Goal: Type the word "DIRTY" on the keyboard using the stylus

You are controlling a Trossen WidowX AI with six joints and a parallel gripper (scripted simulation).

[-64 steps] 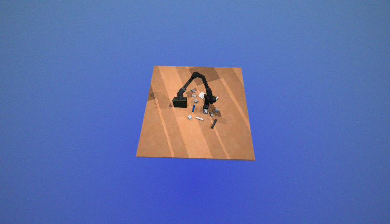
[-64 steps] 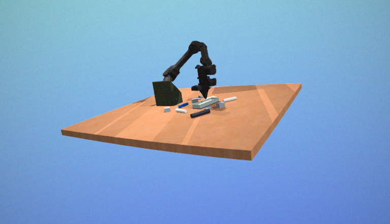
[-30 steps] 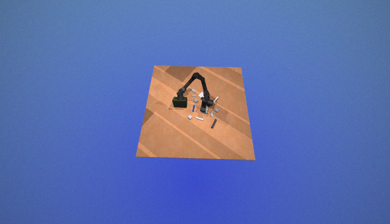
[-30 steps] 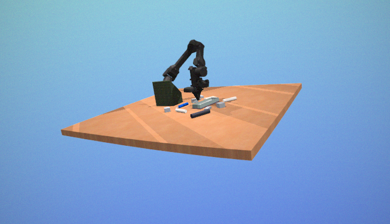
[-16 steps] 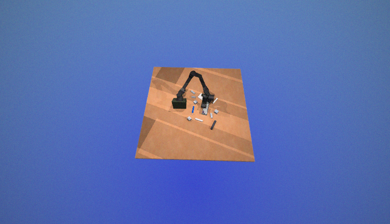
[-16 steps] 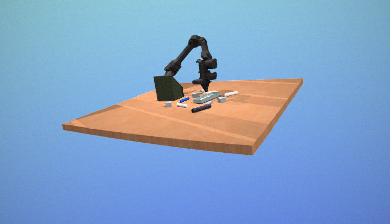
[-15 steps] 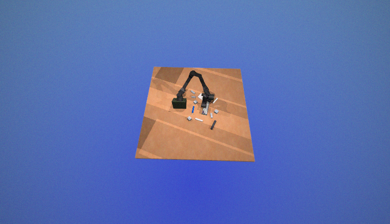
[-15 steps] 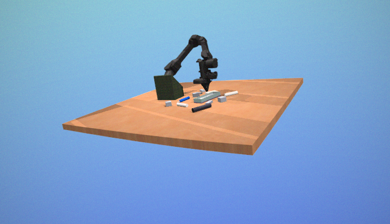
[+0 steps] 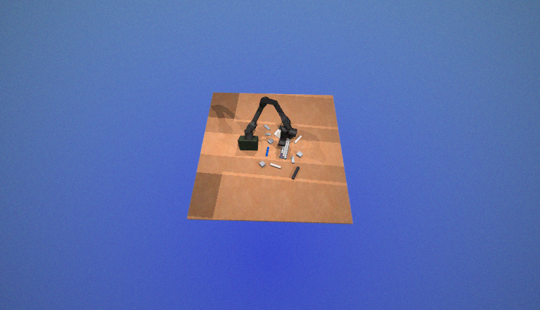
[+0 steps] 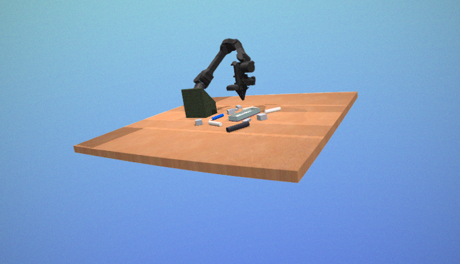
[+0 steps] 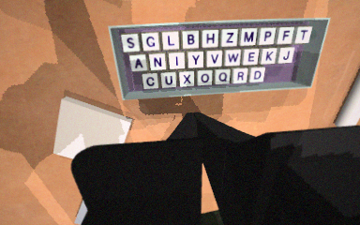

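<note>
Black gripper [image 10: 242,99] [image 11: 192,119]: fingers pressed together, gripping nothing
Blue cylindrical stylus [image 9: 267,151] [image 10: 217,116]: on the wooden desk [image 9: 278,201] [image 10: 203,152], outside the wrist view
Grey-rimmed keyboard [image 9: 283,157] [image 10: 237,116] [image 11: 117,63]: letters readable only from the wrist

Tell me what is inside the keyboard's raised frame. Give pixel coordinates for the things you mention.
Inside the keyboard's [image 9: 285,150] [image 10: 244,114] [image 11: 317,61] frame sit three rows of white letter keys [image 11: 204,78], over a purple base showing at the lower right in the wrist view. What lies beneath the keys is covered.
</note>
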